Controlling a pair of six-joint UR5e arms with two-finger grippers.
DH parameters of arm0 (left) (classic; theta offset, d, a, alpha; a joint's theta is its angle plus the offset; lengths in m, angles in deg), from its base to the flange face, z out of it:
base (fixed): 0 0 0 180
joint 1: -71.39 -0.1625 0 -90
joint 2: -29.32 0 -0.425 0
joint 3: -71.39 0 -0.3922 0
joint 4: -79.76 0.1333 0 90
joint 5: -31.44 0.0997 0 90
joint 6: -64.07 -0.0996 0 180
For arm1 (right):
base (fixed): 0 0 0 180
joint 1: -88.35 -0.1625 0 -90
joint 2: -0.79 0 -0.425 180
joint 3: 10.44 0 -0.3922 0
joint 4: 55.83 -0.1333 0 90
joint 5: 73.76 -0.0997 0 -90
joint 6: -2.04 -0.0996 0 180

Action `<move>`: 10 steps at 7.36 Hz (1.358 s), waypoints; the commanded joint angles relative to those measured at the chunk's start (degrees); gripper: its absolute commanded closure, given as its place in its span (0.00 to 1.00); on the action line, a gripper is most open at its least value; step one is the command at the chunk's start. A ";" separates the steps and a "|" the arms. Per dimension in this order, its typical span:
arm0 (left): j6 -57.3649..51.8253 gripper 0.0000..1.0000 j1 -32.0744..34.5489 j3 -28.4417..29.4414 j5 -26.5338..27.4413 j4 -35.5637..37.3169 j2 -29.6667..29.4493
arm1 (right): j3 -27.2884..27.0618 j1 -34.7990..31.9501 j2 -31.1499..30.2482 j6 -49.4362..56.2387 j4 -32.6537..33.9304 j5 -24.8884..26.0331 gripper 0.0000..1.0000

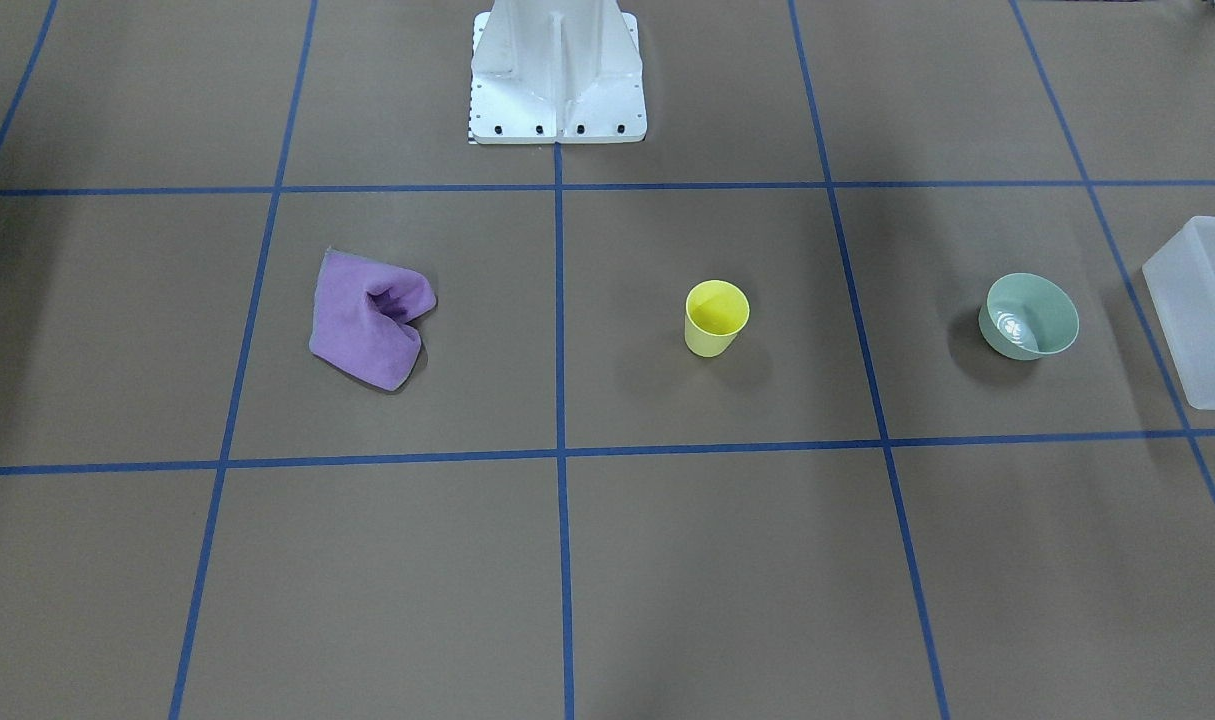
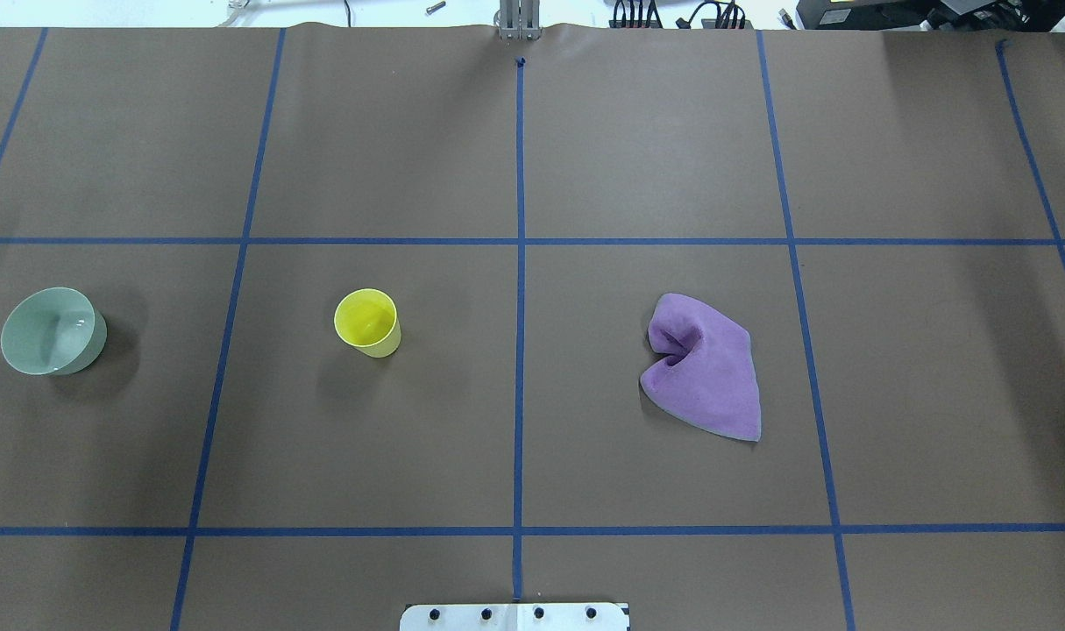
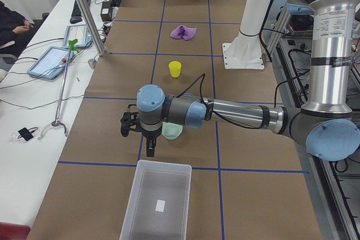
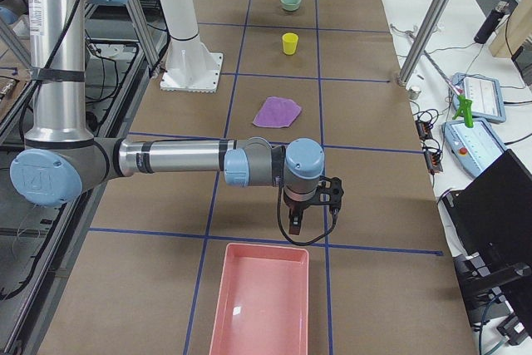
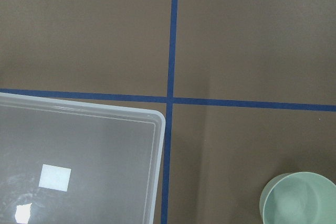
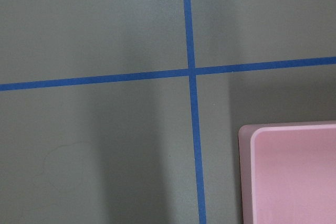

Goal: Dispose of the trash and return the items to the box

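- Down at the fingers, the left gripper [image 3: 149, 151] shows up only in the left side view. It points straight down, and I can't tell whether the fingers are wide or pinched together.
- Same deal with the right gripper [image 4: 295, 224]: it's only in the right side view, pointing down, and the finger gap is impossible to read.
- The left gripper hangs over the table [image 1: 727, 560] between the pale green bowl [image 1: 1029, 316] and the near end of the box [image 3: 169, 186]. It seems to float well above the surface, though that angle makes height hard to judge.
- The left wrist view looks down on a rounded corner of the box and part of the bowl's rim.
- The right gripper hangs near the end of a pink tray [image 4: 259, 301] at the opposite end of the table.
- The yellow cup [image 1: 716, 318] stands upright, mouth up, on the robot's left half, about midway between the centre blue tape line [image 1: 560, 300] and the next one.
- The cup sits between the bowl and a crumpled purple cloth [image 1: 369, 318], apart from both and well apart from the box.
- The bowl is upright too, near the box but not touching it.
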 commanded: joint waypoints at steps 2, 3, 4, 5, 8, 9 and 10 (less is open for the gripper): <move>0.44 0.01 -0.05 0.70 -0.62 -3.44 0.04 | 0.08 0.00 0.00 0.00 0.09 -0.24 0.00; 0.53 0.01 -0.05 0.44 -0.62 -4.16 -0.05 | 0.08 0.00 0.00 0.00 0.00 -0.33 0.00; 6.53 0.01 -1.19 -1.30 -0.71 -4.51 -0.74 | 0.00 0.00 -0.09 0.00 0.00 -0.68 0.00; 14.86 0.01 -5.72 -3.93 -0.71 -5.47 -1.80 | 0.43 0.09 0.00 0.00 0.00 -0.68 0.00; 45.00 0.02 -21.71 -9.22 -0.62 -5.66 -11.70 | 0.52 0.09 0.09 -0.09 0.09 -0.68 0.00; 51.36 0.02 -26.98 -9.75 -0.19 -7.66 -14.35 | 0.52 0.09 0.09 -0.09 0.09 -0.86 0.00; 62.03 0.01 -31.13 -9.50 0.25 -11.07 -17.51 | 0.52 0.17 0.09 -0.09 0.09 -1.03 0.00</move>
